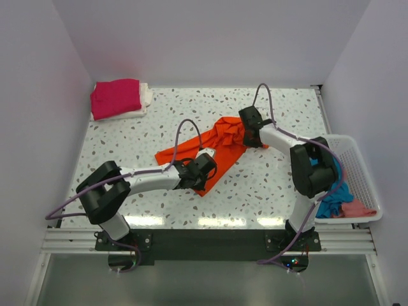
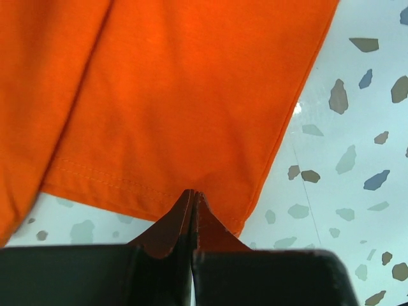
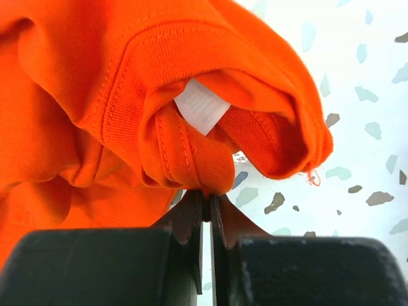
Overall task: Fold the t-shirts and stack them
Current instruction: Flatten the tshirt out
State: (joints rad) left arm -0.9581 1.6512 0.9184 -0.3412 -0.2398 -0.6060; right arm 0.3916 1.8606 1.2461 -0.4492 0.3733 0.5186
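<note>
The orange t-shirt lies rumpled near the middle of the speckled desk, stretched diagonally between the two arms. The left hand is clenched on its stitched hem at the nearer, left end, with the cloth pinched at the very tips. The right hand is clenched on the ribbed collar, just below the white neck label, where the shirt bunches up. In the far left corner a folded magenta-pink t-shirt rests on a folded white t-shirt. At the desk's right edge a white slatted basket holds a teal-blue t-shirt and a salmon-pink t-shirt, both in a heap.
</note>
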